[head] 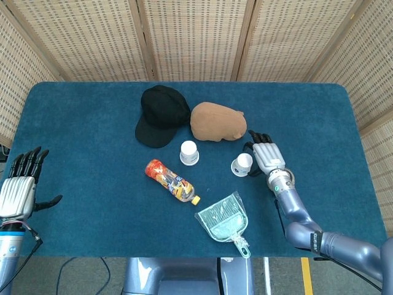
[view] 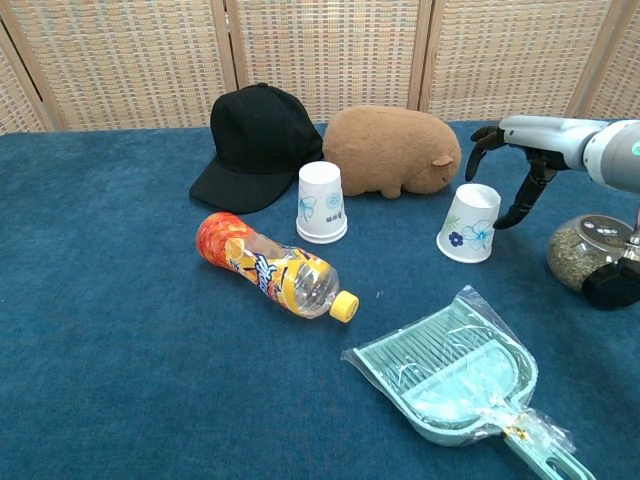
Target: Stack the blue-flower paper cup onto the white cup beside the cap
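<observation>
1. Blue-flower cup (view: 470,224) upside down on the table (head: 92,123), tipped a little, wide rim down and closed base up and leaning toward the right hand; just right of the plush (view: 392,150), near the table's right-centre.
2. White cup (view: 322,202) also upside down, upright, just beside the cap (view: 255,145), between cap and plush; well apart from the flower cup, to its left across a gap of bare cloth.
3. Right hand (head: 265,153) just beside the flower cup on its right. Fingers (view: 527,190) spread and curled downward, holding nothing; in the chest view the tips hang beside the cup's upper edge, apparently not touching, though contact cannot be ruled out from the head view.
4. Left hand (head: 21,184) far off at the table's left edge, fingers apart and straight, empty; far less well placed for either cup.
5. Key relation: cup lies directly left of the right fingers, long axis near vertical with a slight tilt. Likely needs closing around the side wall from the right, lifting, then carrying left toward the white cup.
6. Task judged barely begun: cup not yet gripped, nothing stacked.
7. Risks: thin paper wall crushing under a firm grip; light cup skidding away at first touch.
8. Bottle (view: 275,272) and dustpan (view: 460,375) in front, below the likely path.
</observation>
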Motion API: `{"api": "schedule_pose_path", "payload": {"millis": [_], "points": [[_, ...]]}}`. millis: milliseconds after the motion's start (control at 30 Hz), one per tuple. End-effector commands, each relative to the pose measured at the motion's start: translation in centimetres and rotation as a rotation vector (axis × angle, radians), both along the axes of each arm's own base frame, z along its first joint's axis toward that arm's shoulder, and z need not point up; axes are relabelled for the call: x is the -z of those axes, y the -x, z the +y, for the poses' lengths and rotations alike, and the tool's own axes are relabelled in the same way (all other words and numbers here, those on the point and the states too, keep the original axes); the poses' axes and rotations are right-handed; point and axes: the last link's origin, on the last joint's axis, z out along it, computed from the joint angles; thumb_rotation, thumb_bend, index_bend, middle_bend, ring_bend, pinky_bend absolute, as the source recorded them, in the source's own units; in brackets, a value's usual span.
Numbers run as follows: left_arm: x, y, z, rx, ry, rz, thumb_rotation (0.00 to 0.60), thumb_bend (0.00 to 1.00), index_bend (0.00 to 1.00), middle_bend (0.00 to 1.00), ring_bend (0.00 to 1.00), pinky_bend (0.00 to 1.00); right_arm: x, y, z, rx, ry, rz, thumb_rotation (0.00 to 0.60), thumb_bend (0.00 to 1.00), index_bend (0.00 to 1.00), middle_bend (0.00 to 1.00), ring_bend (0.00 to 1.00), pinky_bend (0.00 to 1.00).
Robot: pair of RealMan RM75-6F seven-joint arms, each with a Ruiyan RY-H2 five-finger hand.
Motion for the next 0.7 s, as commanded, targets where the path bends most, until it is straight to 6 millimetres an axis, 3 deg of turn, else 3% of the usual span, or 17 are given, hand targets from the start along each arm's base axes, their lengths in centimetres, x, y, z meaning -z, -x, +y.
{"api": "schedule_pose_path", "payload": {"millis": [33, 400, 700], "points": [[0.1, 0.0, 0.0, 0.000, 0.002, 0.001, 0.600, 0.08, 0.02, 0.00, 0.00, 0.00, 0.5, -0.3, 0.0, -0.010, -0.008, -0.002, 0.600, 0.21, 0.40, 0.07, 0.00, 0.03], [0.0, 0.0, 0.1, 0.000, 0.004, 0.000, 0.600, 0.08, 0.02, 0.00, 0.00, 0.00, 1.3, -1.4, -0.2, -0.024, -0.004, -0.003, 0.600, 0.24, 0.49, 0.12, 0.00, 0.03], [0.0, 0.0, 0.1, 0.004, 0.004, 0.001, 0.600, 0.08, 0.02, 0.00, 0.00, 0.00, -2.7, -4.1, 0.6, -0.115, 0.087, -0.044, 0.600, 0.24, 0.50, 0.13, 0.00, 0.03]]}}
